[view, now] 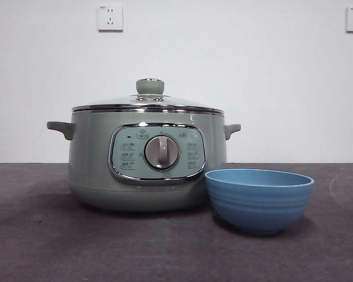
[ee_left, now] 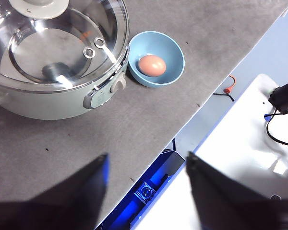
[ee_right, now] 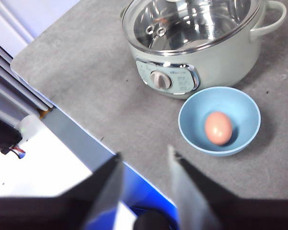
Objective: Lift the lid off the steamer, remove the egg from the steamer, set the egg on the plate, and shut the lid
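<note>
Meanwhile we held our left gripper (ee_left: 146, 165) and right gripper (ee_right: 144, 160) partly open and empty, well apart from the lid (view: 148, 101) seated on the steamer (view: 146, 158), the egg (ee_right: 218, 128) resting unobstructed in the plate (view: 259, 200) just beside it.

Lid (view: 148, 103) closes steamer (view: 106, 170); egg (ee_right: 218, 127) in plate (ee_right: 189, 125).

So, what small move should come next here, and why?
Probably none beyond keeping both arms parked. The egg already lies in the plate, and the lid sits closed on the steamer. The left claw and the right claw are both open, empty and away from the pot, so every step looks done.
</note>
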